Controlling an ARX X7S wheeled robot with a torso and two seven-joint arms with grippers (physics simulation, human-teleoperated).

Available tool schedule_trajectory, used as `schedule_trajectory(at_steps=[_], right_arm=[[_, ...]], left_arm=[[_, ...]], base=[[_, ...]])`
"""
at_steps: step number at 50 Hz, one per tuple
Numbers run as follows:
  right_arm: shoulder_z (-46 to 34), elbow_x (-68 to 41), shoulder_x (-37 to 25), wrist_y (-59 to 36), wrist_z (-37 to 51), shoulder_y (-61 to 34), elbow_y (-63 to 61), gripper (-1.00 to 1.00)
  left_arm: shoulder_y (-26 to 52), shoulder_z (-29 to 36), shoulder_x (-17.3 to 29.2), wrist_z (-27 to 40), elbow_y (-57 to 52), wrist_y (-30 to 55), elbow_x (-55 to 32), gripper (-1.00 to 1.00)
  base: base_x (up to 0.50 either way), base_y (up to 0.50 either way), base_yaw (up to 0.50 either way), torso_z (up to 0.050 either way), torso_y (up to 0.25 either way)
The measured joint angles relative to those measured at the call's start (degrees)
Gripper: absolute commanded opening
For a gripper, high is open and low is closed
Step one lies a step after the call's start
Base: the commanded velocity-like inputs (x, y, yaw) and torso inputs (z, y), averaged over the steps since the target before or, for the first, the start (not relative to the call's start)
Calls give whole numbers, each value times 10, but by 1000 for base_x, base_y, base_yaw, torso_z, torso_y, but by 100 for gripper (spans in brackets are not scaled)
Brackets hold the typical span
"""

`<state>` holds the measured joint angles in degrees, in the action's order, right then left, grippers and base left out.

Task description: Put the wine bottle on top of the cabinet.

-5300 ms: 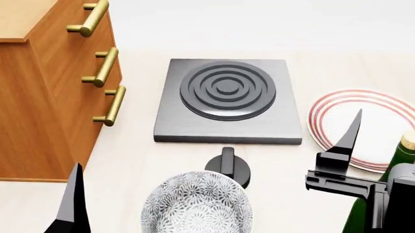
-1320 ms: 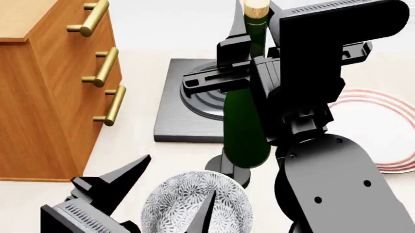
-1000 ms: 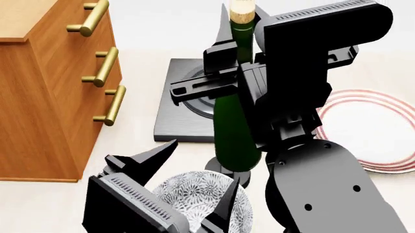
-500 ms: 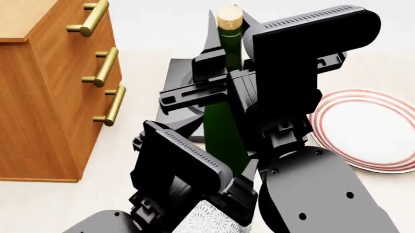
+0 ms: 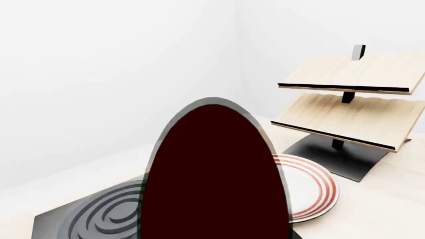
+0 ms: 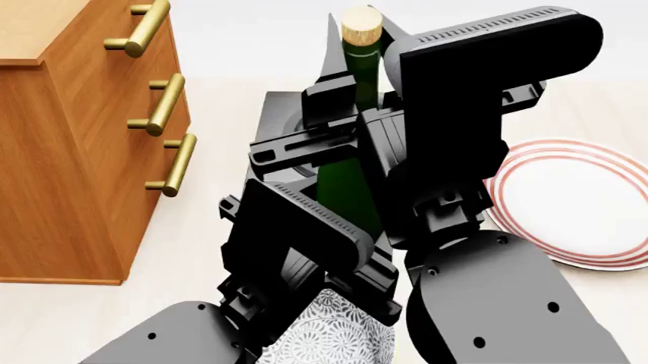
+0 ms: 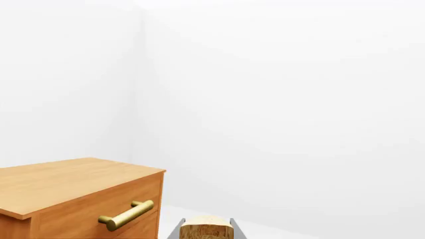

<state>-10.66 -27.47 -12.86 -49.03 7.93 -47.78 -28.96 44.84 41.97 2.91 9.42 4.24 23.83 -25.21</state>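
Bottles number one: a single wine bottle [image 6: 350, 163], upright, its tan cork toward the far side of the scene and its dark green body held between my two arms. My right gripper [image 6: 339, 114] clamps the bottle at the shoulder below the neck, with black fingers showing on both sides of the glass. My left gripper [image 6: 350, 250] sits lower, up against the bottle's body, but my own black housing hides the fingertips, so I cannot tell whether those jaws are closed or apart. In my left wrist view the bottle fills the near field as a dark oval.

One cabinet [image 6: 71, 144] stands at the left, reddish-brown, with three brass bar handles [image 6: 162, 104] on its front and a lighter flat top [image 7: 59, 181] that lies bare in my right wrist view. The bottle is to the right of it, apart from it, and not on it.

Around me I count one grey square burner plate [image 6: 273, 148] with raised rings, mostly behind my arms; one white plate [image 6: 582, 208] with red rim stripes at the right; one patterned bowl [image 6: 339, 334] near me, half covered by my left arm; and one pale slanted two-tier rack [image 5: 349, 107] on a dark base beyond the plate.

Between bottle and cabinet front lies an open strip of pale tabletop [image 6: 202, 227]. The cabinet's front edge and the handles jutting from it border that strip on the left.
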Motion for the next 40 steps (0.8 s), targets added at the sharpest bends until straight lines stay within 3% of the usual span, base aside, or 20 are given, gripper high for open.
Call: schedule_trajectory(at_steps=[9,10,25,40], right_arm=[[1,-3,-2,2,3,2,2,-100],[1,-3,-2,1,3,2,2,100],[32,-24,-7,-30,24,11,-53,100],[125,-87,-26,-79,73,100,-208,100]], left_arm=[[3,7,1,1,9,-10,-1,-100],[3,7,2,1,9,-10,-2,-100],[2,19,6,5,24,-22,-16,-100],[11,19,16,21,22,-24,-28,-100]], base=[[0,0,0,0,1],[0,0,0,0,0],[0,0,0,0,1],[0,0,0,1,1]])
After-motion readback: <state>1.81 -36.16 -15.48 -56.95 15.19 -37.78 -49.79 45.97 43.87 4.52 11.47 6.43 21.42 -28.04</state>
